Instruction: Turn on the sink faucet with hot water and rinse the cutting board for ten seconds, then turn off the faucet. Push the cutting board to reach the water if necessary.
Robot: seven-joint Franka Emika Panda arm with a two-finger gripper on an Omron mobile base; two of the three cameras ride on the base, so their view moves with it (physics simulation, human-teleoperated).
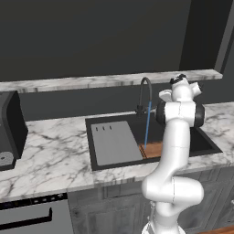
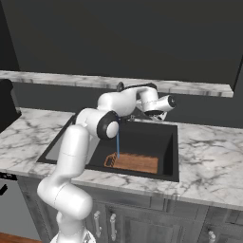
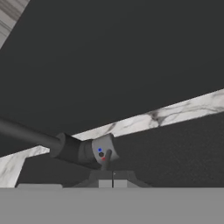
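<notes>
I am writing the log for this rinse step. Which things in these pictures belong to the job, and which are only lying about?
Belonging to the job:
- sink faucet, running
- water, falling onto the board's end
- cutting board, on the sink floor
- sink
- gripper, at the faucet's lever

Only lying about:
- grey slab with three slots, in the sink's left part
- dark appliance on the counter

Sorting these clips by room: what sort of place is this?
A kitchen, rendered: a wide black recessed sink in a white-grey marble counter, a thin dark gooseneck faucet running, and a small brown wooden cutting board.
</notes>
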